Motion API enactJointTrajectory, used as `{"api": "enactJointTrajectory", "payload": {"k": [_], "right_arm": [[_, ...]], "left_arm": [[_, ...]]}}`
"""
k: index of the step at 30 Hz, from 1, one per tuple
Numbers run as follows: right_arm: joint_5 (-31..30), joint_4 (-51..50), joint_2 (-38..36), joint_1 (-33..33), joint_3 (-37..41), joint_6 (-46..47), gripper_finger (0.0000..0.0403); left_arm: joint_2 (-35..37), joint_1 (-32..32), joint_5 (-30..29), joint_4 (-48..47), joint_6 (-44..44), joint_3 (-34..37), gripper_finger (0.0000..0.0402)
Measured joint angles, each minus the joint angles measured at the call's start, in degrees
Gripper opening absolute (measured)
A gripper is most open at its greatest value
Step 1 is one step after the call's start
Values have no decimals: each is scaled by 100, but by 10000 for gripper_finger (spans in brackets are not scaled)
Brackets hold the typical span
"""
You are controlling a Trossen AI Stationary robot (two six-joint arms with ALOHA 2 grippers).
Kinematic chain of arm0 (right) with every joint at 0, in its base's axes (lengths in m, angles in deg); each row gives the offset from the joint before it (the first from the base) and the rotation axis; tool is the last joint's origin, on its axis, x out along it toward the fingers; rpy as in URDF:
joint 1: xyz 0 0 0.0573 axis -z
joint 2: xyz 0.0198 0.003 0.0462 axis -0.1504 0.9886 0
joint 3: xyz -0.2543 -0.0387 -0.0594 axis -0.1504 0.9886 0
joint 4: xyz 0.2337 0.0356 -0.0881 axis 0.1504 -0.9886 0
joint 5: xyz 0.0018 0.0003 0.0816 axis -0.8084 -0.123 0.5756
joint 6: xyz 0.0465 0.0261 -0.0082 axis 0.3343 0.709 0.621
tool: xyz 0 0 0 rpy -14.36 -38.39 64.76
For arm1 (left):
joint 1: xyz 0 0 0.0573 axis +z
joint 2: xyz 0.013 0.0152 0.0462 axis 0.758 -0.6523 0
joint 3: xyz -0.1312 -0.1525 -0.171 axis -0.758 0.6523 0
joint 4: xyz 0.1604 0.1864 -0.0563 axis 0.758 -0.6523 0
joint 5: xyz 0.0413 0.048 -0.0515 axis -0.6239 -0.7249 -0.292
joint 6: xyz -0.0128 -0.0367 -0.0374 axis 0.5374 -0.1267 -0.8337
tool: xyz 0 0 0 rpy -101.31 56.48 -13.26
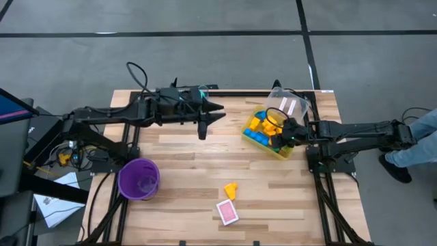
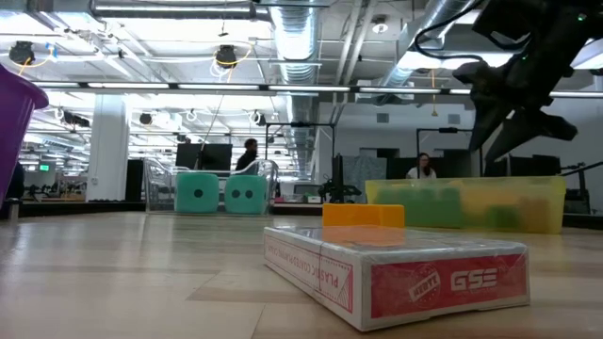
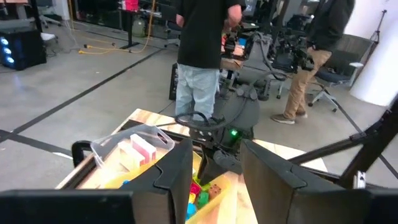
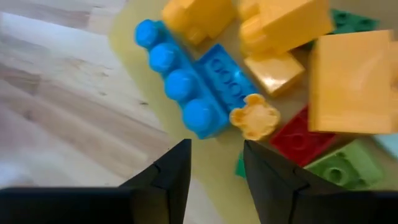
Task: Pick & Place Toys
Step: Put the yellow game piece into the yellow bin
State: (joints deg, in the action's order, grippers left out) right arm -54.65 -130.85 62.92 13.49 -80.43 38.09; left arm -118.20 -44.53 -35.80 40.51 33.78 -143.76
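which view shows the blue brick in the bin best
The right wrist view: the blue plastic studded brick is in plain view, lying in the yellow plastic bin. The high view shows only a blue patch; the low and left wrist views don't show it clearly.

Grey concrete floor [image 1: 205, 17], exposed ceiling ducts [image 2: 301, 28], black office chair [image 3: 329, 74], white column [image 2: 108, 146]

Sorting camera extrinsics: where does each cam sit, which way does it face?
High: overhead, straight down; table, both arms.
Low: tabletop height, level across; card box nearest, one hand above.
Left wrist: forward past own fingers toward yellow bin, people behind.
Right wrist: down into bricks.
Shared: bin appears in all four.
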Motion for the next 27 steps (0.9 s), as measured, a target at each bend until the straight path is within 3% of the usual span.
{"api": "enactJointTrajectory", "payload": {"k": [8, 15, 22, 27], "right_arm": [[198, 660, 0, -226, 0, 8, 139], [200, 817, 0, -575, 0, 403, 139], [202, 1023, -33, -1082, 7, 662, 139], [350, 1314, -157, -1348, 0, 417, 139]], "left_arm": [[-147, -477, -337, -166, 13, 2, 170], [-477, -950, -447, -832, -273, 11, 271], [-1125, -1552, -114, -841, -193, 2, 370], [-1570, -2084, -378, -726, -853, 2, 394]]}}
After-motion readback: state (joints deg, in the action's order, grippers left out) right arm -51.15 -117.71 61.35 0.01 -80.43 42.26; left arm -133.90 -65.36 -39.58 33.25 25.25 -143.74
